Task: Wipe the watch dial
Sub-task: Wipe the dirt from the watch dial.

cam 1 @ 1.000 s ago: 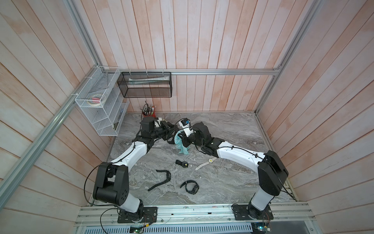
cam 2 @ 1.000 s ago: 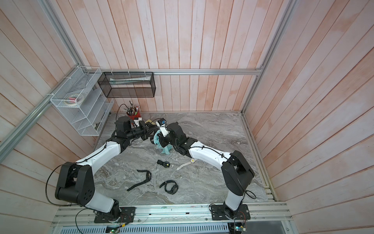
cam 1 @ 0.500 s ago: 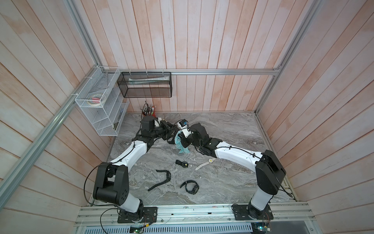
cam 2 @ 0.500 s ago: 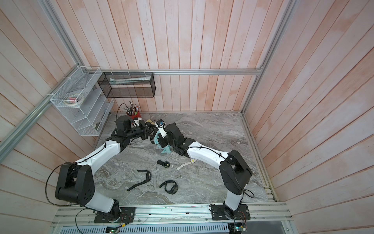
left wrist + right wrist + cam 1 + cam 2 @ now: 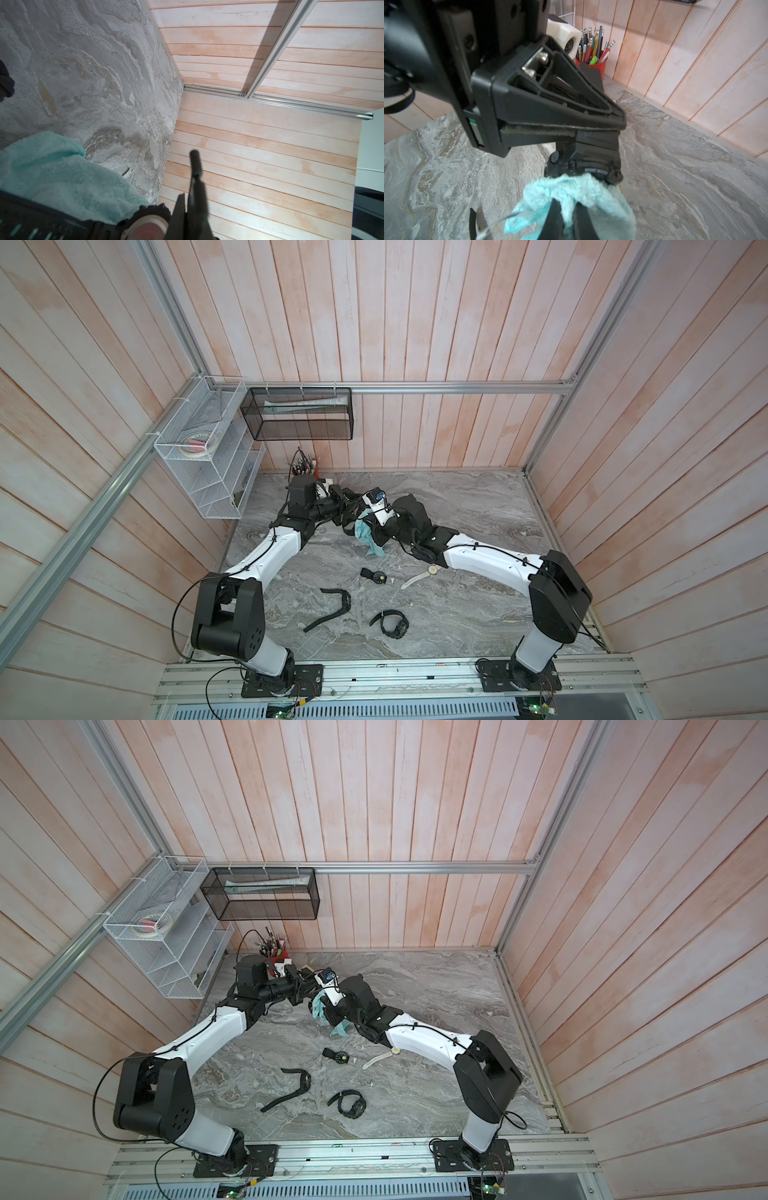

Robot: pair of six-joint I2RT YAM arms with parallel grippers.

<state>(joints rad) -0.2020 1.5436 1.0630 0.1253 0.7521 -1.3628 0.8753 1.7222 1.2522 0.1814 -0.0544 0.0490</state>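
Observation:
My left gripper (image 5: 602, 124) is shut on the strap of a black sport watch (image 5: 591, 164), holding it above the table at the back. The strap end (image 5: 195, 164) sticks out past the left gripper (image 5: 187, 201), and the watch's round case (image 5: 153, 211) shows beside it. My right gripper (image 5: 568, 207) is shut on a teal cloth (image 5: 571, 193), which is bunched against the watch's dial side and hides the dial. In both top views the left gripper (image 5: 347, 510) and the right gripper (image 5: 376, 526) meet at the cloth (image 5: 320, 1006).
Several other watches lie on the marble table: a small black one (image 5: 376, 576), a white one (image 5: 419, 576), a black one with its strap stretched out (image 5: 332, 610) and a curled black one (image 5: 392, 622). A red pencil cup (image 5: 591, 62) stands at the back wall. A white wire rack (image 5: 208, 456) and a black mesh basket (image 5: 301, 414) hang there.
The right gripper with the cloth has shifted slightly left against the watch. The left arm has barely moved.

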